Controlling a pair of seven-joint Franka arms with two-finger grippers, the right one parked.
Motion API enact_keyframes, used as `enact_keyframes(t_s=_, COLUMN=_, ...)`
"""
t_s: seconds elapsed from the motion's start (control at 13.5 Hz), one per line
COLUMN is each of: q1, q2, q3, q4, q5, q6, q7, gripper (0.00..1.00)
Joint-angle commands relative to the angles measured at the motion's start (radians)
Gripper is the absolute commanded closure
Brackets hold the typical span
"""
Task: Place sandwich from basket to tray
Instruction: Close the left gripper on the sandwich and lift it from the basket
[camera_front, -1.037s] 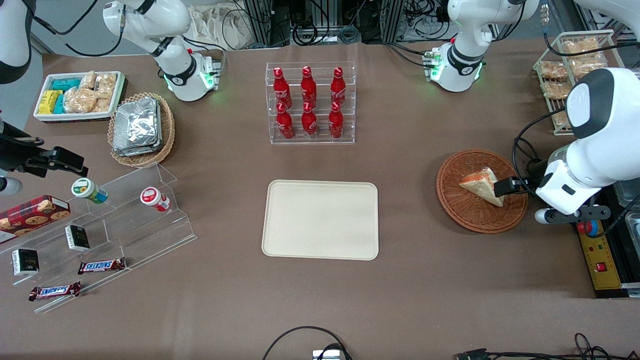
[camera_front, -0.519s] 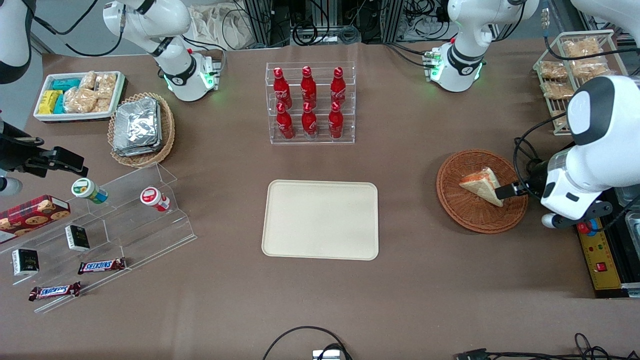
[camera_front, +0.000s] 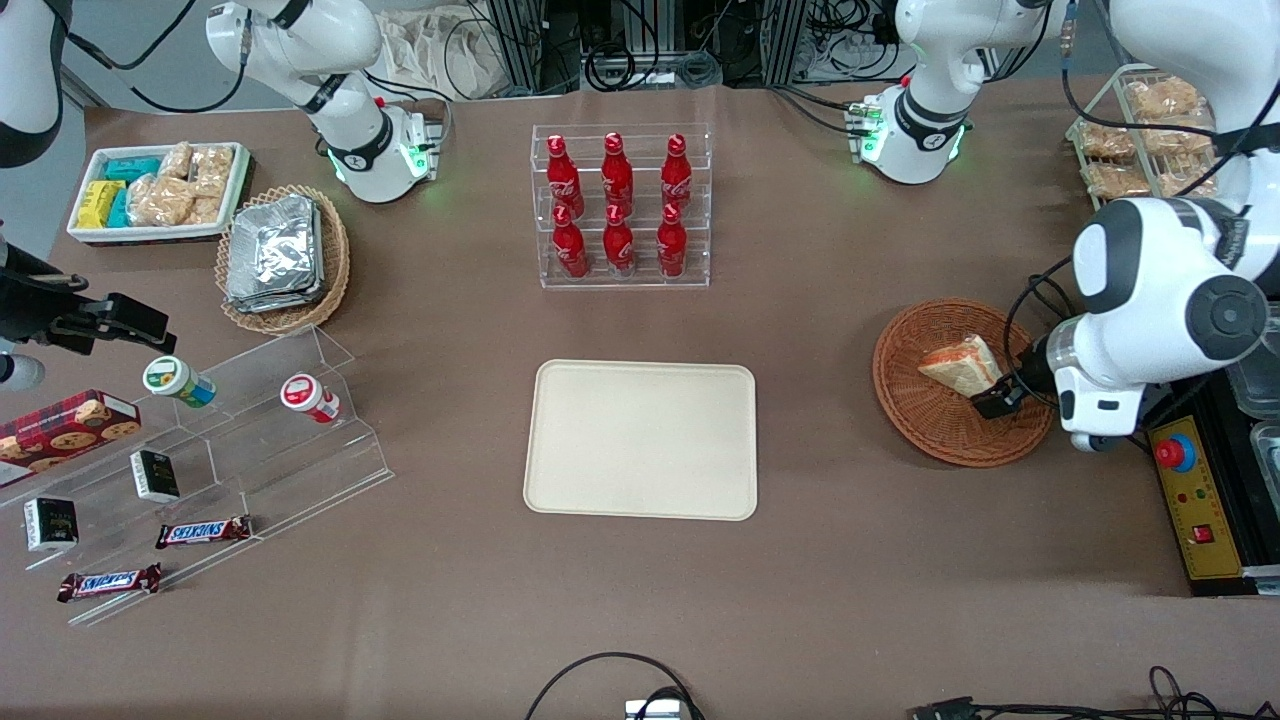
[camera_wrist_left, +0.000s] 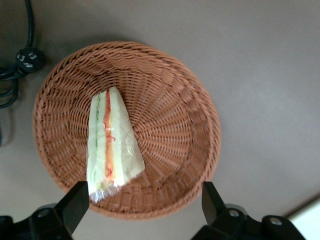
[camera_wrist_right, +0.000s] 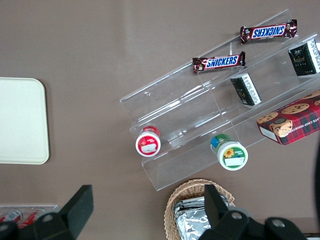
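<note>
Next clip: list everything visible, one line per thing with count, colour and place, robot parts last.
sandwich: 1, white with orange and green filling, in the basket
basket: 1, reddish-brown wicker, toward the working arm's end
tray: 1, cream, mid-table, bare
cola bottles: 6, red, in a clear rack farther from the front camera than the tray
foil packets: a stack, silver, in a tan wicker basket toward the parked arm's end
snack bin: 1, white, beside the foil packets
acrylic steps: 1, clear, holding 2 cups, 2 Snickers bars, 2 small dark boxes
cookie box: 1, red, beside the steps
pastry rack: 1, wire, tan bagged pastries
claw: 1, black, open, over the basket at the sandwich
</note>
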Motion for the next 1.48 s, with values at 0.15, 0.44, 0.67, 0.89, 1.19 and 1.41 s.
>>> enact_keyframes(t_s=0.15, q1=0.046, q2=-0.084, q3=-0.007, q4=-0.237, q5=0.008, q6=0.185, q7=-0.05, gripper=0.0)
enact_keyframes(t_s=0.44, q1=0.091, q2=-0.052, q3=-0.007, q4=-0.301, q5=0.005, q6=0.267, q7=-0.062, gripper=0.0)
enact_keyframes(t_s=0.67, q1=0.091, q2=-0.014, q3=-0.007, q4=-0.303, q5=0.005, q6=0.299, q7=-0.105, gripper=0.0)
enact_keyframes(t_s=0.89, q1=0.079, q2=0.037, q3=-0.01, q4=-0.301, q5=0.004, q6=0.365, q7=-0.229, gripper=0.0)
enact_keyframes(t_s=1.19, q1=0.066, q2=0.062, q3=-0.015, q4=-0.297, q5=0.004, q6=0.367, q7=-0.254, gripper=0.0)
enact_keyframes(t_s=1.41, q1=0.066, q2=0.072, q3=-0.018, q4=-0.294, q5=0.005, q6=0.365, q7=-0.252, gripper=0.01)
